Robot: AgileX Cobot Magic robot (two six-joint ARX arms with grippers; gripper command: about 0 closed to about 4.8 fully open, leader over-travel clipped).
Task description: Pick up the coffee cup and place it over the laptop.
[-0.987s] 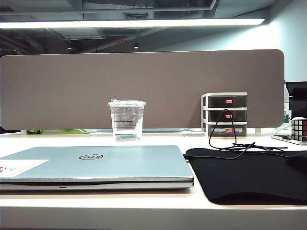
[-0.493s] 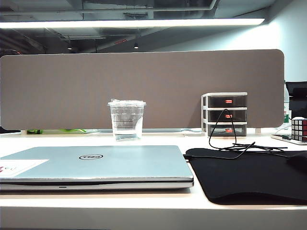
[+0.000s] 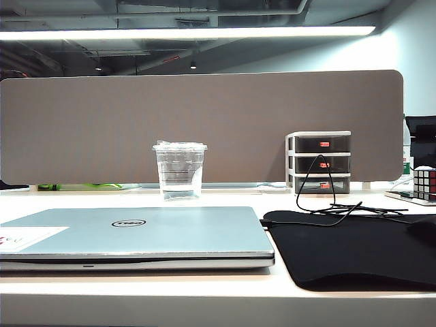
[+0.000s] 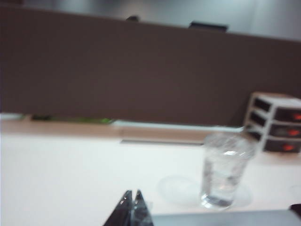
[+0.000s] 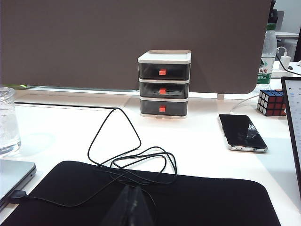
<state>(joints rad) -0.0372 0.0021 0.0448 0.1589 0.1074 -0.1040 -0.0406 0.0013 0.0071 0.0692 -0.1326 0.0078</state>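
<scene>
While the left arm moves and the right holds still, both well above the smooth white table (image 3: 204, 293), the left gripper (image 4: 132, 202) has its two pointed tips pressed together, holding nothing. The right gripper (image 5: 130, 202) is pinched tight too, over the soft black mouse mat (image 5: 141, 197). Just in front lies the thin, flat silver-grey laptop (image 3: 136, 235), lid down. Behind it, apart from it, stands the clear plastic coffee cup (image 3: 180, 170) with its flat lid, upright on the table. A thin black cable (image 5: 127, 160) loops across the mat. Farther back sits a small grey box of three drawers (image 5: 164, 83), against the long brown felt wall (image 3: 204, 122).
</scene>
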